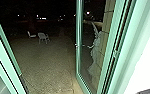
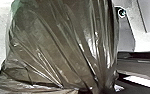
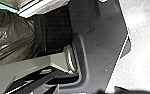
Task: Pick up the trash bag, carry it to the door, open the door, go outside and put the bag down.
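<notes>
Two white chairs [image 1: 43, 37] sit near each other outside, past one open glass door [image 1: 79, 50] with a green edge.
One big, shiny brown trash bag [image 2: 63, 50] is close to the robot's left wrist, all wrinkly. It is hard to tell if either gripper is spread or pinching.

The door [image 1: 79, 58] and its frame [image 1: 131, 47] were coloured pale green. The sky [image 1: 53, 7] was seen as black, dotted with white lights [image 1: 43, 18]. The ground [image 1: 48, 65] was toned a greyish brown and finely speckled, and the chairs [image 1: 43, 37] were seen as whitish. The tan wall [image 1: 108, 18] was crossed by thin dark lines. The bag [image 2: 58, 42] was tinted a murky olive brown and streaked with white glints. The floor [image 3: 143, 67] was shaded pale grey.
</notes>
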